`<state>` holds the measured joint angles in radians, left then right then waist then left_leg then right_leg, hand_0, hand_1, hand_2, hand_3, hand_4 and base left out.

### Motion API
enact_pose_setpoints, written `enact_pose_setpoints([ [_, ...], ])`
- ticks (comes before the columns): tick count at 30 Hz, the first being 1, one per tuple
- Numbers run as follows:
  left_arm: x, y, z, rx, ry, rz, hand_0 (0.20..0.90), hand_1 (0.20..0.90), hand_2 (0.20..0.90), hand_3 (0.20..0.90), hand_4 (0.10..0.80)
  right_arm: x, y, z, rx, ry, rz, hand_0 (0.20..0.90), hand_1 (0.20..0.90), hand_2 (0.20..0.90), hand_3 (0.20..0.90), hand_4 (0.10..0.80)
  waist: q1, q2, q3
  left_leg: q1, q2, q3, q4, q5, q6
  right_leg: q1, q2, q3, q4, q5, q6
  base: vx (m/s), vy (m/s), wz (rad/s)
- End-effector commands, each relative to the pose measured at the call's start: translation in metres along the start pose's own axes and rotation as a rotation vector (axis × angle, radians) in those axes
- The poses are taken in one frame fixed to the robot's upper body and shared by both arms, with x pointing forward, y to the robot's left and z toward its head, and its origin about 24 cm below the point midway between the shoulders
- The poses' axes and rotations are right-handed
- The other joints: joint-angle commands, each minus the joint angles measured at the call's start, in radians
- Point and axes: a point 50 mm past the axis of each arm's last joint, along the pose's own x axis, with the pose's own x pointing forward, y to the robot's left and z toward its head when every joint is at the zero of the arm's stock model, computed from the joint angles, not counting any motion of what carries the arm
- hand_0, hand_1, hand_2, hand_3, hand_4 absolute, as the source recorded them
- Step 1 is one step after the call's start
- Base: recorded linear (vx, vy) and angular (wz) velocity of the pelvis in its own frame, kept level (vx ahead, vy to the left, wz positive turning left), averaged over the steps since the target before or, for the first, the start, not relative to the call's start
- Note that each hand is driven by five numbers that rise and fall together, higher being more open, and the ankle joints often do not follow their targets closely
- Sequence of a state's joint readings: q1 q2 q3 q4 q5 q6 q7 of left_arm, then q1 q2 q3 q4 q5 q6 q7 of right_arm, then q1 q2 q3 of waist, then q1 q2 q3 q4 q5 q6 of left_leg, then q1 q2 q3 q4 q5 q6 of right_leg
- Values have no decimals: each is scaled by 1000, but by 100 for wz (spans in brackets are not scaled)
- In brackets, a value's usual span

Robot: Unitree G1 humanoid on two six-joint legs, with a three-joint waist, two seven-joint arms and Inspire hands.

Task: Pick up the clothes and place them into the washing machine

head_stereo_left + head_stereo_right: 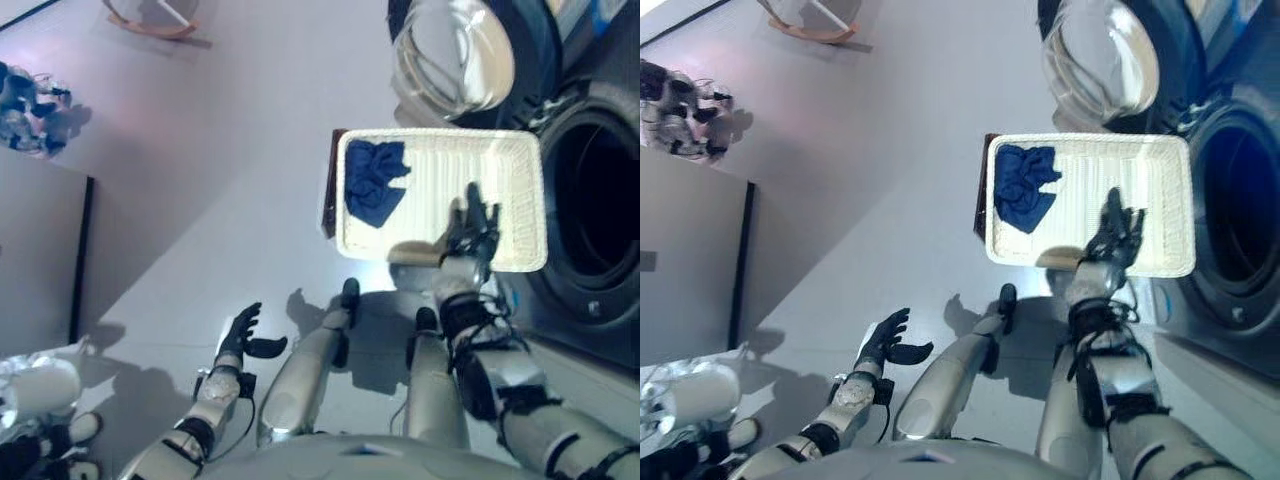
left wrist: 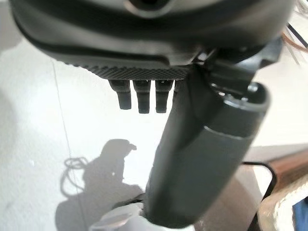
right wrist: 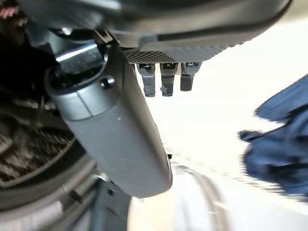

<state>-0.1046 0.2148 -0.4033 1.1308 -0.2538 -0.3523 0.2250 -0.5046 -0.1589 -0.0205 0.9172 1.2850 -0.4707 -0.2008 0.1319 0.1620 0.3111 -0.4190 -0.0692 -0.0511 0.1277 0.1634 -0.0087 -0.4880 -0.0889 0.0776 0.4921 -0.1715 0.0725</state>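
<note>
Left hand (image 1: 240, 338) low in the lower left of the frame, fingers relaxed and spread, thumb out, holding nothing, bare floor (image 1: 200, 200) beneath it. Right hand (image 1: 470, 232) up at centre right, fingers straight and fanned, empty, hovering over the near right part of the white basket (image 1: 520, 150). In its wrist view the fingers (image 3: 163, 79) hang straight, with blue cloth off to one side. That cloth (image 1: 376, 182), dark blue and crumpled into soft folds, lies in the basket's left end, well apart from the hand. The rest of the basket's bottom is bare white. Just right of the basket, the washer (image 1: 600, 210) drum gapes dark at the right edge; its glass door (image 1: 452, 55) stands swung open at upper centre. Wide floor on the left.
</note>
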Motion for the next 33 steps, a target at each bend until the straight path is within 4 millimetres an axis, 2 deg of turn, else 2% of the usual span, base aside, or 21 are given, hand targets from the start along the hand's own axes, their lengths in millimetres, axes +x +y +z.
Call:
enact_pose_setpoints([
  [1, -11, 40, -30, 41, 104, 130, 900, 900, 900, 900, 800, -17, 8, -4, -238, -3, 218, 900, 900, 900, 900, 800, 4, -74, -125, 27, -21, 48, -3, -64, -5, 113, 7, -39, -202, 131, -10, 75, -105, 4],
  [3, -14, 43, -38, 46, 130, 140, 900, 900, 900, 900, 800, -27, -13, -16, -308, 54, 206, 900, 900, 900, 900, 800, 1, -95, -147, 69, -12, 43, -12, -67, -10, 158, 7, -58, -222, 128, -7, 85, -100, 6],
  [8, -27, 42, -58, 67, 202, 132, 900, 900, 900, 900, 800, -48, -65, -25, -402, 146, 145, 900, 900, 900, 900, 800, -14, -129, -218, 170, 7, 37, -49, -78, -21, 270, 10, -101, -288, 122, 3, 101, -71, 17],
  [14, -43, 46, -83, 75, 296, 140, 900, 900, 900, 900, 800, -67, -100, -25, -462, 195, 95, 900, 900, 900, 900, 800, -22, -168, -284, 253, 22, 19, -75, -88, -30, 381, 20, -131, -353, 118, 1, 109, -73, 19],
  [18, -48, 52, -88, 48, 313, 175, 900, 900, 900, 900, 800, -74, -105, -31, -468, 219, 91, 900, 900, 900, 900, 800, -10, -194, -293, 282, 28, -8, -81, -90, -26, 423, 25, -158, -361, 107, -7, 72, -61, 17],
  [20, -48, 50, -87, 57, 305, 162, 900, 900, 900, 900, 800, -73, -104, -25, -476, 195, 90, 900, 900, 900, 900, 800, -11, -202, -283, 261, 27, -14, -69, -80, -30, 437, 11, -175, -357, 101, -3, 40, 49, 27],
  [21, -47, 48, -87, 66, 300, 154, 900, 900, 900, 900, 800, -71, -103, -21, -479, 178, 86, 900, 900, 900, 900, 800, -14, -198, -280, 233, 44, -4, -93, -53, -36, 446, 6, -183, -358, 96, 4, 31, 125, 37],
  [22, -46, 46, -85, 81, 295, 141, 900, 900, 900, 900, 800, -69, -97, -17, -495, 158, 111, 900, 900, 900, 900, 800, -23, -196, -276, 202, 51, 52, -115, -49, -35, 451, -1, -191, -354, 98, 10, 58, 140, 61],
  [23, -46, 44, -85, 88, 299, 137, 900, 900, 900, 900, 800, -69, -94, -17, -516, 150, 123, 900, 900, 900, 900, 800, -15, -194, -270, 186, 53, 80, -126, -44, -33, 452, 1, -183, -348, 100, 12, 114, 165, 62],
  [24, -47, 44, -87, 93, 308, 139, 900, 900, 900, 900, 800, -67, -94, -17, -548, 150, 122, 900, 900, 900, 900, 800, -8, -190, -271, 188, 51, 74, -131, -35, -31, 460, 1, -174, -345, 92, 15, 165, 184, 29],
  [25, -50, 44, -90, 109, 321, 135, 900, 900, 900, 900, 800, -64, -94, -16, -602, 152, 132, 900, 900, 900, 900, 800, -9, -193, -275, 185, 52, 72, -91, -57, -26, 463, -6, -165, -323, 77, 20, 213, 230, -18],
  [27, -49, 51, -90, 119, 315, 150, 900, 900, 900, 900, 800, -66, -95, -15, -653, 150, 145, 900, 900, 900, 900, 800, -13, -202, -286, 209, 41, 74, -66, -80, -1, 457, -28, -156, -253, 79, 26, 216, 199, -43],
  [29, -44, 57, -82, 137, 285, 159, 900, 900, 900, 900, 800, -68, -102, -11, -743, 158, 154, 900, 900, 900, 900, 800, -21, -211, -288, 239, 23, 75, -63, -102, 17, 448, -43, -153, -203, 116, 24, 160, 146, -8],
  [31, -35, 67, -67, 157, 227, 182, 900, 900, 900, 900, 800, -67, -102, -8, -849, 139, 170, 900, 900, 900, 900, 800, -34, -214, -265, 247, -1, 57, -61, -99, 34, 387, -62, -137, -105, 250, 24, -22, 117, 29],
  [32, -29, 74, -58, 172, 191, 196, 900, 900, 900, 900, 800, -65, -96, -9, -922, 130, 202, 900, 900, 900, 900, 800, -46, -205, -241, 243, 3, 50, -59, -94, 39, 321, -38, -106, -27, 276, 16, -109, 110, 30],
  [33, -25, 77, -51, 190, 170, 201, 900, 900, 900, 900, 800, -64, -91, -12, -981, 117, 223, 900, 900, 900, 900, 800, -57, -193, -230, 245, 12, 40, -63, -93, 36, 281, -4, -86, -13, 239, 2, -68, 85, 25],
])
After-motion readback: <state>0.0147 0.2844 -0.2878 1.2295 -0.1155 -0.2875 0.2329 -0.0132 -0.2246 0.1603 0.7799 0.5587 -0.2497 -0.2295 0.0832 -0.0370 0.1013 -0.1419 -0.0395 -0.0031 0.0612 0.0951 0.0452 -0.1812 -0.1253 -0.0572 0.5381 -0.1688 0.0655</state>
